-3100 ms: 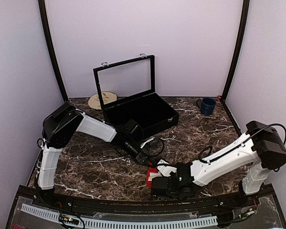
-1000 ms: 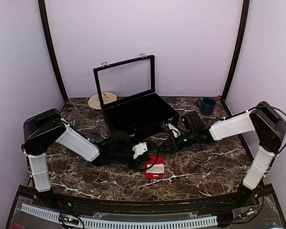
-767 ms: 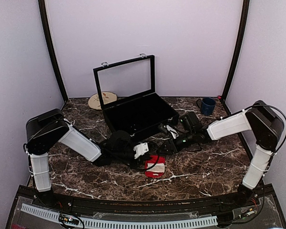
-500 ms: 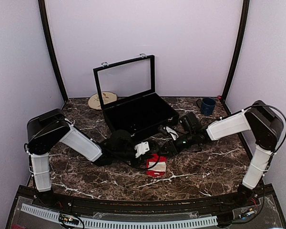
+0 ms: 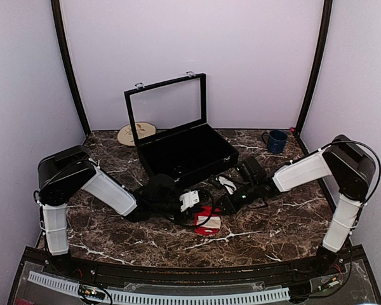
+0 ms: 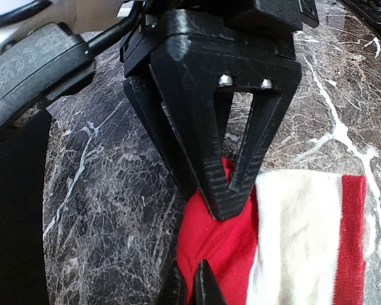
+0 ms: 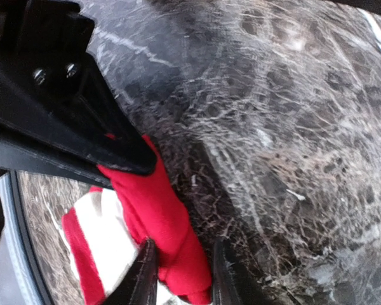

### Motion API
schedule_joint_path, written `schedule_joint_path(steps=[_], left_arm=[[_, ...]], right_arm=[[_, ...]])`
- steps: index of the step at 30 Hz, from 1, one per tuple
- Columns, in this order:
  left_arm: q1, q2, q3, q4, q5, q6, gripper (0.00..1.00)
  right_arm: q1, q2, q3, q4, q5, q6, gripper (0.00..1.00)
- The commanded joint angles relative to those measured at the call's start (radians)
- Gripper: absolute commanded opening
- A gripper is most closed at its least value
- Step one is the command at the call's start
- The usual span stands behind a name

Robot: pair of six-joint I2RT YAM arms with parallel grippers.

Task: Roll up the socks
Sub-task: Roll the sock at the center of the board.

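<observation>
Now: left end effector (image 6: 189, 289) clenched on socks (image 6: 279, 241); right end effector (image 7: 182, 276) straddles them, grip unclear.

Bright-red socks (image 5: 207, 222) with a cream-white ribbed band lay on a dark brown marble-patterned table (image 5: 286, 216) veined in white, in front of the black case (image 5: 184, 149). Right of the case sat a dark blue mug (image 5: 277, 141); left of it, a tan disc (image 5: 134, 133) with faint darker markings. The left claw (image 6: 187, 289) and right claw (image 7: 181, 279) were black, the walls (image 5: 254, 57) pale lilac.
</observation>
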Motion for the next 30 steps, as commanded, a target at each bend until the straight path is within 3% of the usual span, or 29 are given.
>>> schedule_joint_path(steps=[1,7,11,15,21,30], left_arm=[[-0.002,0.003,0.018,0.030,-0.002,0.004,0.00],[-0.002,0.008,0.021,0.031,-0.002,-0.008,0.00],[-0.002,0.007,0.017,0.034,-0.028,-0.041,0.01],[-0.002,-0.014,0.007,0.019,-0.071,-0.100,0.28],[0.005,-0.103,-0.019,-0.044,-0.088,-0.188,0.49],[0.052,-0.196,0.035,-0.243,0.060,-0.351,0.47]], right_arm=[[0.017,-0.009,-0.008,0.000,0.017,-0.016,0.16],[0.036,-0.003,-0.005,-0.006,0.041,-0.024,0.00],[0.053,-0.024,-0.013,-0.012,0.103,-0.038,0.00],[0.072,-0.060,-0.034,-0.004,0.193,-0.047,0.00],[0.107,-0.107,-0.047,-0.008,0.335,-0.070,0.00],[0.207,-0.125,-0.059,0.012,0.546,-0.099,0.00]])
